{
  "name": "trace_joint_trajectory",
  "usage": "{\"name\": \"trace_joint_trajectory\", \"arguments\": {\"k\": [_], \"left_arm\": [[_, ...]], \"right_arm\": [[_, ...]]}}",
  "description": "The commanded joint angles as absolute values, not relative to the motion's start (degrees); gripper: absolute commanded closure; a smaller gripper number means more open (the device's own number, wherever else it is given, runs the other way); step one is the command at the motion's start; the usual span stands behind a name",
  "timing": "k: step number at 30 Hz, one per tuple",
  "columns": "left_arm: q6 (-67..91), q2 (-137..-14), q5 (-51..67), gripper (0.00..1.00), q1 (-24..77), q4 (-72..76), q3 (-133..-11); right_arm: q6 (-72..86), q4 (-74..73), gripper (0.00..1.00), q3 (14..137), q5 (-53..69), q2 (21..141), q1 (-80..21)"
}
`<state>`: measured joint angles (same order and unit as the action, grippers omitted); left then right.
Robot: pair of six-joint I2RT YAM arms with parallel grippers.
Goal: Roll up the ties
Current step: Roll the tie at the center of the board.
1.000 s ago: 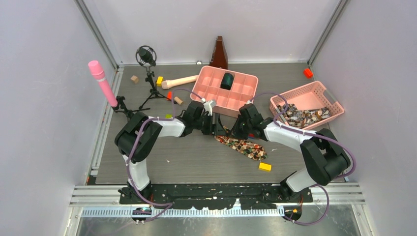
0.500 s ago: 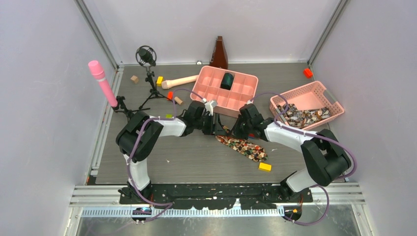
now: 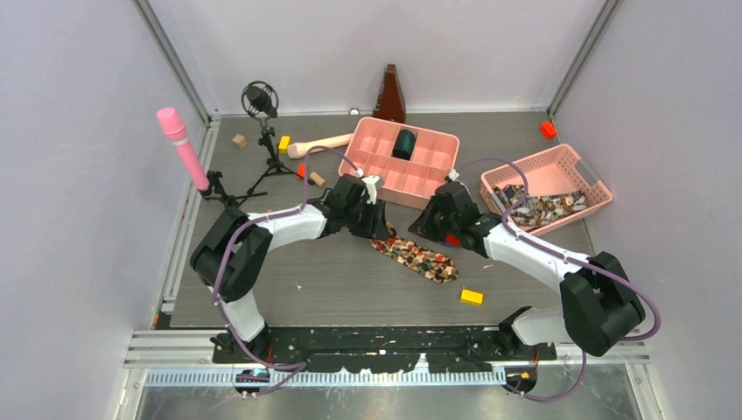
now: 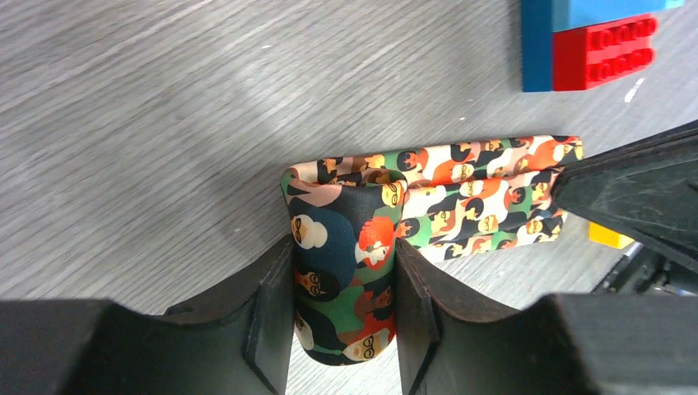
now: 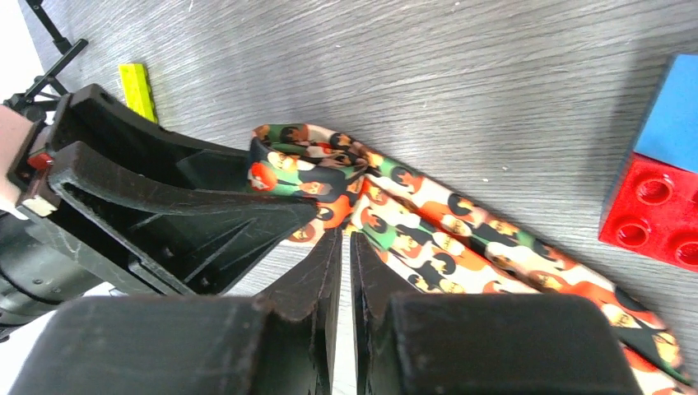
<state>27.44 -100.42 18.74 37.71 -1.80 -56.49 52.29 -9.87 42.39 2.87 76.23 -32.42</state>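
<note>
The tie (image 4: pixel 477 206) looks soft and slippery — your left tool (image 4: pixel 344 284) rightly clamps its rolled end, while your right tool (image 5: pixel 346 247) sits nearly closed, hold unclear.

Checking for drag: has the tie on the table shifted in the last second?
Yes. The tie has slid left, away from the yellow block.

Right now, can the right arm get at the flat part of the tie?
Probably yes. The right hand is right at the tie, over its flat length, with nothing between them. The left hand clamps only the rolled end beside it, which crowds that side.
</note>
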Motion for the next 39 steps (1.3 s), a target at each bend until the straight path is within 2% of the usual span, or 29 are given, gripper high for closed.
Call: {"name": "trace_joint_trajectory", "arguments": {"k": [1,17,31,37,39], "left_arm": [[21.4,-96.8,10.1,0.58,37.9,-10.1,-58.8],[12.6,-96.0,-20.6,0.64,41.1,-23.5,-63.2],[8.6,-105.1,-41.4,0.66,49.9,-30.3,-69.7],[8.3,-107.7,-44.6,0.56,52.6,-31.8,-71.4],[8.5,-108.3,-44.6,0.50,53.7,-32.1,-71.9]], "right_arm": [[51.8,-9.2,0.84,41.5,0.2,74.4,-32.3],[51.4,-9.7,0.84,41.9,-1.8,74.6,-32.3],[51.3,-10.9,0.84,41.9,-3.0,73.4,-32.3],[51.4,-10.9,0.84,41.4,-4.0,72.5,-32.3],[51.4,-10.9,0.84,41.3,-4.1,72.5,-32.3]]}}
